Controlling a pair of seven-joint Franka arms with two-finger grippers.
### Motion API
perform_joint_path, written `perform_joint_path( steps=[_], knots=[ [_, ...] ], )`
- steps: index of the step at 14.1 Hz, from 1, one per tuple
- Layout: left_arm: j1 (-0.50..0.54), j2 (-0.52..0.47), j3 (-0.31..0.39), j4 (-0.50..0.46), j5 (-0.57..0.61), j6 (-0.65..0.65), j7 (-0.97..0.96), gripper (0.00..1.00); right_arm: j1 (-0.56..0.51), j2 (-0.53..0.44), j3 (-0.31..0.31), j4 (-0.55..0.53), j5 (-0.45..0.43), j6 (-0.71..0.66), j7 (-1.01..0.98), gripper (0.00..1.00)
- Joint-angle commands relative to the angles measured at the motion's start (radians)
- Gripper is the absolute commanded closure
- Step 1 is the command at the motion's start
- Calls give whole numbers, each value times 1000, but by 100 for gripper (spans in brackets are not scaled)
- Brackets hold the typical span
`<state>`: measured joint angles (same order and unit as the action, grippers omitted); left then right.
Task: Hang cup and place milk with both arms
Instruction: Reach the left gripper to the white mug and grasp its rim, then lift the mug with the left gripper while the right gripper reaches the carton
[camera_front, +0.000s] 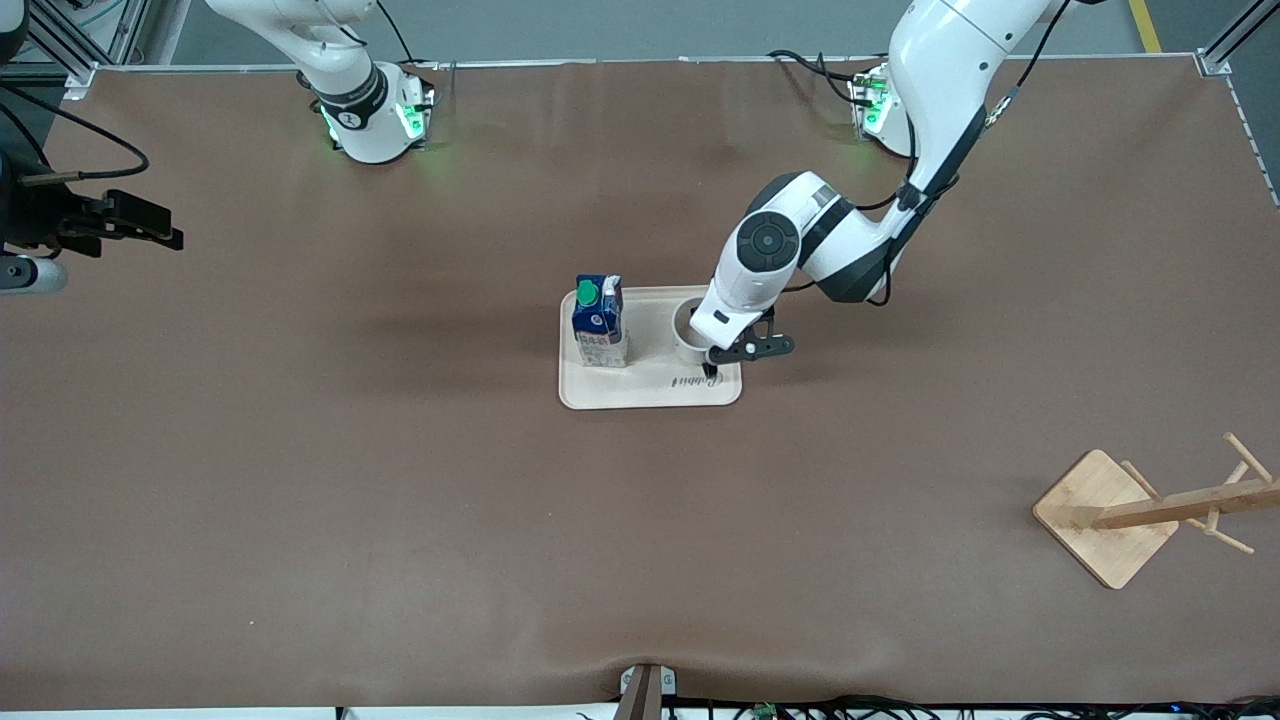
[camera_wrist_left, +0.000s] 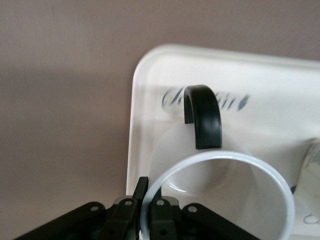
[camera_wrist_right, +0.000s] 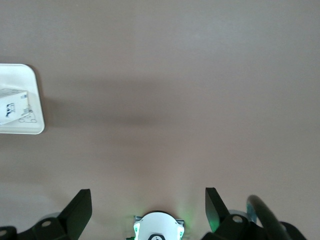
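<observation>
The white cup (camera_front: 687, 326) stands on a cream tray (camera_front: 650, 395) in the middle of the table, toward the left arm's end of the tray. My left gripper (camera_front: 712, 366) is down at the cup and shut on its rim. In the left wrist view one finger (camera_wrist_left: 141, 187) is outside the cup's wall (camera_wrist_left: 220, 157) and the other is inside. The black handle (camera_wrist_left: 204, 117) points away from the fingers. The milk (camera_front: 600, 322) stands upright on the same tray, toward the right arm's end. My right gripper (camera_front: 165, 232) is open, empty, and moves high over the right arm's end of the table.
A wooden cup rack (camera_front: 1150, 508) with pegs stands on a square base, nearer the front camera at the left arm's end of the table. The right wrist view shows a tray corner (camera_wrist_right: 36, 125), the milk's lower part (camera_wrist_right: 15, 107) and bare brown table.
</observation>
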<state>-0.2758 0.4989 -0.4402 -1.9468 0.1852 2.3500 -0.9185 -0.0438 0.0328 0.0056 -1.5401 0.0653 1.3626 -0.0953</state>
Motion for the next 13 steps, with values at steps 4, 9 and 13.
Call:
perform_joint_path(
  steps=[4, 9, 13],
  knots=[
    [30, -121, 8, 58, 76, -20, 88, 100, 163, 117, -3, -5, 90, 94, 109, 0],
    [147, -201, 5, 155, 77, -158, 199, 100, 324, 238, -3, -18, 187, 229, 242, 0],
    [259, -220, 3, 233, 68, -256, 407, 100, 465, 308, -4, -35, 226, 383, 478, 0]
  ],
)
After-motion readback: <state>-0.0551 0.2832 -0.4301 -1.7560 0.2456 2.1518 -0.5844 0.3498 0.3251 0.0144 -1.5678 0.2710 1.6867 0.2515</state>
